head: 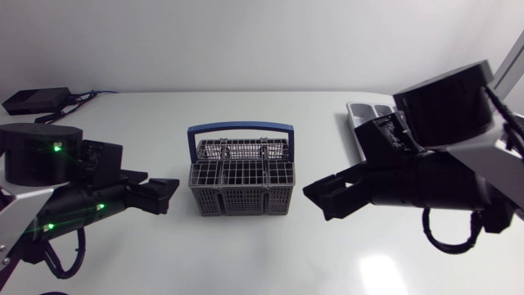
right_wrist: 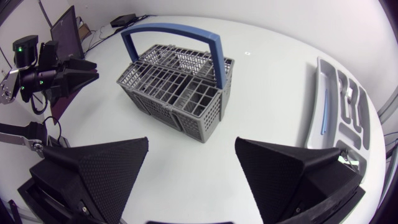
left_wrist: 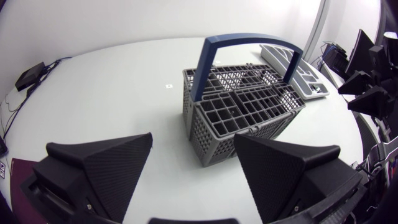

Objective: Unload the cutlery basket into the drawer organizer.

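**Both tools open, basket between them on the table**

A grey cutlery basket [head: 241, 184] with a blue handle [head: 240, 128] is seen standing upright on the white table [head: 246, 254]. It is placed between the two tools and is touched by neither. The handle is raised in an arch over the basket.

The left tool [head: 169, 197] is held well above the table, just beside the basket, with its tips pointed at the basket's side. Its two fingers are spread apart and nothing is held between them. In the left wrist view the basket is found ahead of this tool, past the gap of the fingers.

The right tool [head: 318, 202] is held at the other side of the basket, a little further from it. Its fingers are also spread apart, with nothing between them. In the right wrist view the basket is seen ahead of this tool and somewhat to one side.

The drawer organizer [right_wrist: 345, 106] lies flat on the table beside the right tool, well apart from the basket. In the head view it is mostly covered by the right arm [head: 454, 106]. A long bluish piece [right_wrist: 323, 112] is seen in one of its compartments; what it is cannot be told.

A small black box [head: 37, 100] with cables lies far beyond the left tool, near the table's edge.
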You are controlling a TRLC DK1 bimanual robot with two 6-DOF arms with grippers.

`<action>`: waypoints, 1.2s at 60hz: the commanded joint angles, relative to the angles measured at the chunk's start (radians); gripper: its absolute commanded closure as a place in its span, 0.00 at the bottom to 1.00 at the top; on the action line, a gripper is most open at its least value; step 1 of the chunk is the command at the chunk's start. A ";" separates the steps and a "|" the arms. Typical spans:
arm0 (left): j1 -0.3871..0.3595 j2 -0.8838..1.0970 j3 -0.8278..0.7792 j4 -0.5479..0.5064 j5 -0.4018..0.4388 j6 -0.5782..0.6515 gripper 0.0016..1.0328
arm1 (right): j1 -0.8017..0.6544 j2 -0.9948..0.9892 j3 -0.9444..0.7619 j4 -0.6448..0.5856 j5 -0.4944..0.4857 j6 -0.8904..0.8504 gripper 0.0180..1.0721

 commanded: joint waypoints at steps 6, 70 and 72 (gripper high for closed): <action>0.081 -0.118 -0.002 -0.069 0.002 0.041 0.11 | -0.043 -0.136 -0.066 -0.035 0.074 -0.051 0.05; 0.344 -0.744 -0.407 0.123 0.016 0.113 0.11 | -0.593 -0.679 -0.462 0.145 0.086 -0.225 0.05; 0.349 -0.766 -0.424 0.137 0.017 0.112 0.11 | -0.595 -0.698 -0.481 0.166 0.085 -0.222 0.05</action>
